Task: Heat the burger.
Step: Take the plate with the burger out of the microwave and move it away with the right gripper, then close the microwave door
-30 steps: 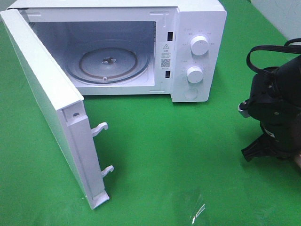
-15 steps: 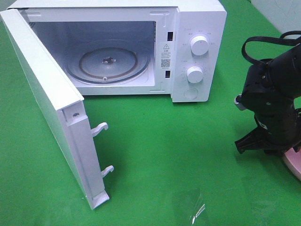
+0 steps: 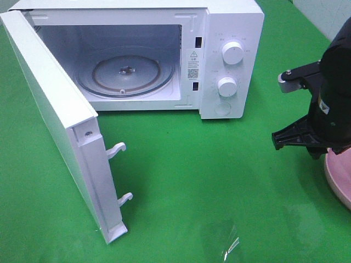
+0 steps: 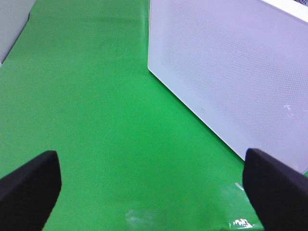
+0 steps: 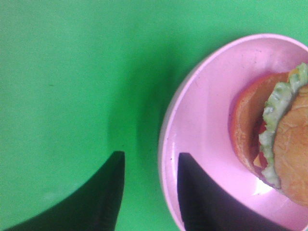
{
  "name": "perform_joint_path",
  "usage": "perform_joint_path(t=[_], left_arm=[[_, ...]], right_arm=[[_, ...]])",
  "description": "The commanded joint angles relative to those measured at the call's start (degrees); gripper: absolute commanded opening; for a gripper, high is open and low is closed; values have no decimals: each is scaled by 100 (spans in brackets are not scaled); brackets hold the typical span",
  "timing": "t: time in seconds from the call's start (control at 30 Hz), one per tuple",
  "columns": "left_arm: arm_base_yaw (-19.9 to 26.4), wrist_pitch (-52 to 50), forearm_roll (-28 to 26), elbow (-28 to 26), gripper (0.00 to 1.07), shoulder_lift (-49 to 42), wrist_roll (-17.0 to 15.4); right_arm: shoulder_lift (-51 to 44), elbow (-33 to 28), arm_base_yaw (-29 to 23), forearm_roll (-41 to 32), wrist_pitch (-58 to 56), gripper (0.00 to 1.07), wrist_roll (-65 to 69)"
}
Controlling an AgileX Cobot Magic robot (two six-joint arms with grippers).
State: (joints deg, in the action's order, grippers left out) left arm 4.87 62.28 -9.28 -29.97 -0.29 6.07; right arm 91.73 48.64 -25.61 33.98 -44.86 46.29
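Observation:
The burger (image 5: 284, 139), a tan bun with green lettuce, lies on a round pink plate (image 5: 202, 120) in the right wrist view. My right gripper (image 5: 151, 156) is open and straddles the plate's rim, one finger over the green cloth and the other over the plate's inside. A strip of cloth shows between rim and outer finger. In the high view my right arm (image 3: 329, 109) hides the burger, and only an edge of the pink plate (image 3: 340, 178) shows at the far right. My left gripper (image 4: 154, 192) is wide open over bare cloth, holding nothing.
The white microwave (image 3: 230, 33) stands at the back with its door (image 3: 55, 120) swung fully open toward the front left, and the glass turntable (image 3: 126, 74) holds nothing. The left wrist view shows the door's outer face (image 4: 231, 72) close by. Green cloth covers the table.
My right arm has lifted, uncovering more of the pink plate beneath it. The microwave and its door have not moved.

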Motion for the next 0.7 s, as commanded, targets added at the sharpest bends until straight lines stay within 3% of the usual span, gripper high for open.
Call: perform_joint_path(t=[0.03,0.2,0.27,0.3,0.33,0.43,0.5,0.7], left_arm=[[6,-80,-29,23,94,-34,11],[6,-80,-29,23,94,-34,11],[6,-80,-29,23,94,-34,11],[6,-80,-29,23,94,-34,11],[6,-80,-29,23,94,-34,11],[6,-80,-29,23,94,-34,11],[6,-80,-29,23,94,-34,11],[6,-80,-29,23,94,-34,11]], right_arm=[[-539,17,11,-653,-11,39,-963],[-1008,11,11,-1455,-34,42,-2005],[-1398,-11,11,-2068,-92,52,-2853],[-1398,-11,11,-2068,-92,52,-2853],[-1593,-17,11,-2252,-189,62,-3163],[-1662,-17,11,-2326,-269,68,-3283],[-1874,-17,11,-2389,-705,86,-3478],[-2143,-92,11,-2464,-1226,89,-3804]])
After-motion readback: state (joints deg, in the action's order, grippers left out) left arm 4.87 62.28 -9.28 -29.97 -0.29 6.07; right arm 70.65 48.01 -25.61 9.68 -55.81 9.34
